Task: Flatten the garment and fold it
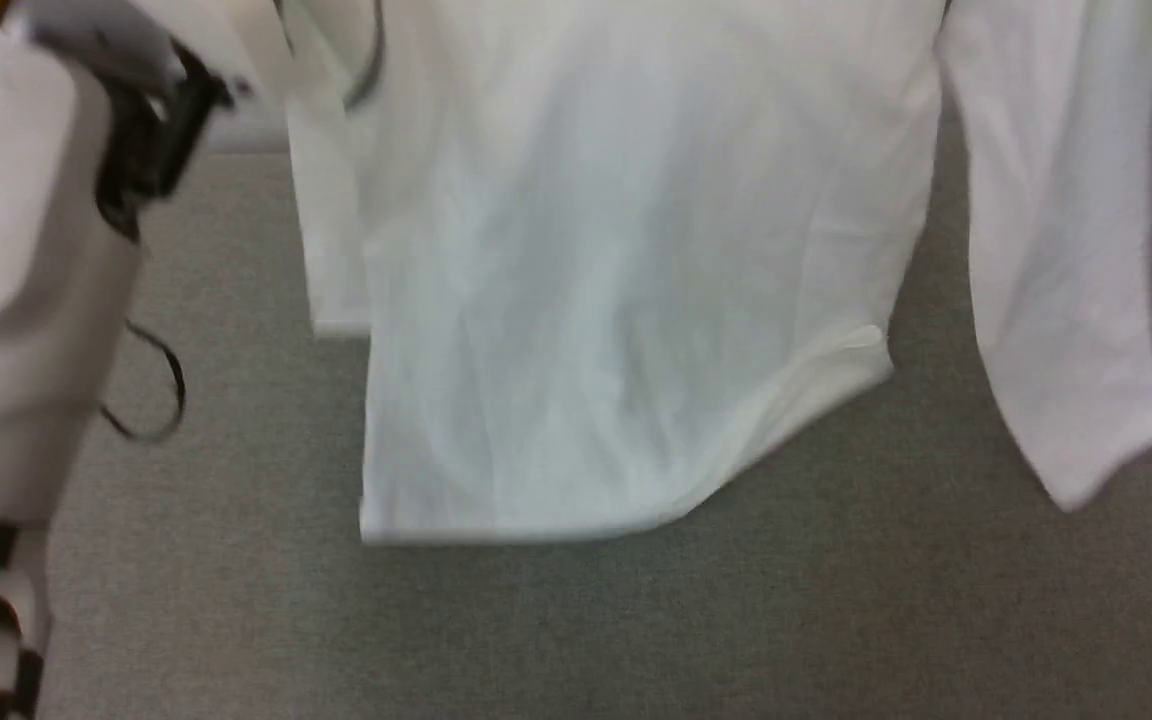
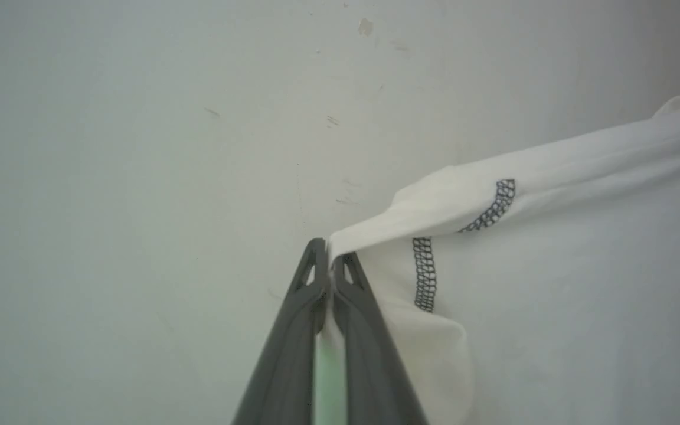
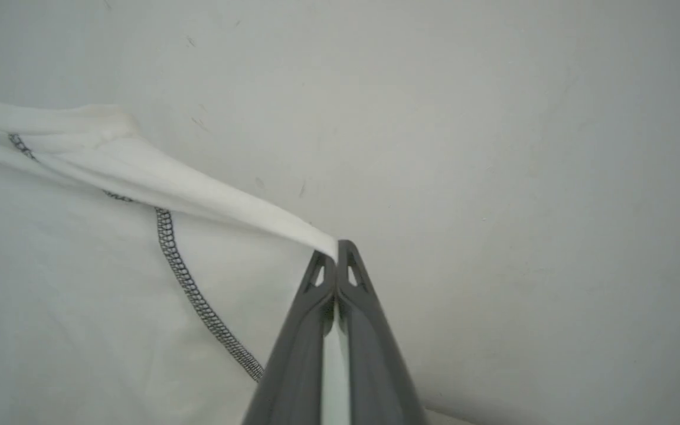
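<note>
The left gripper (image 2: 329, 254) and right gripper (image 3: 335, 251) each pinch the hanging garment (image 1: 616, 280), seemingly by thin shoulder edges; a jerk could free it.

Top of garment (image 1: 626, 300) beyond edge

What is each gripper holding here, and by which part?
Both hold the white thin-fabric long-sleeved garment: the left gripper and right gripper each pinch its top edge beside a dark zigzag-stitched seam.

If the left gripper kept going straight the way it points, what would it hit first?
Probably the pale scuffed surface ahead; how far is unclear. The left gripper, jaws shut on the garment, has nothing else beyond its tips.
</note>
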Motion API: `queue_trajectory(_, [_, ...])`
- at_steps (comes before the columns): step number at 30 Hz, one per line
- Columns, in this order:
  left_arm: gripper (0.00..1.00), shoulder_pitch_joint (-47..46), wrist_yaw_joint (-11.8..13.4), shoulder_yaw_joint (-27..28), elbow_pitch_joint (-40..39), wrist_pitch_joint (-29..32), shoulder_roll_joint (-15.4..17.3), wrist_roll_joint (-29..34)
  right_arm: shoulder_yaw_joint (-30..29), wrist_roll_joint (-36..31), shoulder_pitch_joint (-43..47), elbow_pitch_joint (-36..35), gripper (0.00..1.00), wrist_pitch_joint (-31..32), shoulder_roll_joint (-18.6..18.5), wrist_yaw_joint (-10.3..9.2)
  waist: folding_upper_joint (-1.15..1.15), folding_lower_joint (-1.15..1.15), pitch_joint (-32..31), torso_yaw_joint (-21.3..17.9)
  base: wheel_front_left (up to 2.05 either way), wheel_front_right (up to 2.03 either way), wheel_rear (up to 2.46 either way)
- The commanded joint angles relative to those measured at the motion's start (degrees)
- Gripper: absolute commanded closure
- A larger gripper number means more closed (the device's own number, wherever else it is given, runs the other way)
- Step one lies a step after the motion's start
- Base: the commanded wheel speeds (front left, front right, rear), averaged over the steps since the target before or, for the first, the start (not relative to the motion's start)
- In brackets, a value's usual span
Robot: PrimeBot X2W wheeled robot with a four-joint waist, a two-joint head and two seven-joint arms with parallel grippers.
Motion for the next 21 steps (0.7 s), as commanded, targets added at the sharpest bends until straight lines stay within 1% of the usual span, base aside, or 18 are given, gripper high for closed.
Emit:
queue_trajectory(1, [1.0,-4.1,0.6,1.9,3.8,-1.8,2.1,1.8,-2.4,-2.6,-3.3,2.6,1.0,-2.4,-1.2,-0.9,0.0,0.0,5.5,-1.8,0.0,0.0,0.0])
queue_trajectory(6, [1.0,-15.6,0.8,3.1,12.7,-8.2,1.7,4.5,-3.2,-8.0,-14.5,8.0,1.0,-11.9,1.5,-0.9,0.0,0.0,9.6,-3.5,0.0,0.0,0.0])
queue_trajectory(10, [1.0,-21.9,0.2,3.4,18.8,-12.1,1.4,5.6,-1.1,-10.5,-20.4,11.9,1.0,-17.7,3.4,-0.9,0.0,0.0,11.1,-4.3,0.0,0.0,0.0])
queue_trajectory(12, [1.0,-24.0,-0.4,3.2,21.3,-13.8,1.1,6.0,0.0,-10.2,-22.4,13.8,1.0,-19.5,4.4,-0.9,0.0,0.0,11.9,-4.3,0.0,0.0,0.0])
queue_trajectory(16, [1.0,-25.6,-1.5,2.9,26.0,-16.4,-0.1,6.0,3.5,-9.8,-24.4,17.3,1.0,-22.4,6.1,-0.9,0.0,0.0,13.9,-3.9,0.0,0.0,0.0])
queue_trajectory(20, [1.0,-23.8,-2.4,3.3,30.0,-18.4,-1.6,4.9,7.8,-7.8,-23.8,20.7,1.0,-24.6,8.3,-0.9,0.0,0.0,15.6,-3.4,0.0,0.0,0.0])
queue_trajectory(21, [1.0,-23.8,-2.4,3.3,30.0,-18.4,-1.6,4.9,7.8,-7.8,-23.8,20.7,1.0,-24.6,8.3,-0.9,0.0,0.0,15.6,-3.4,0.0,0.0,0.0])
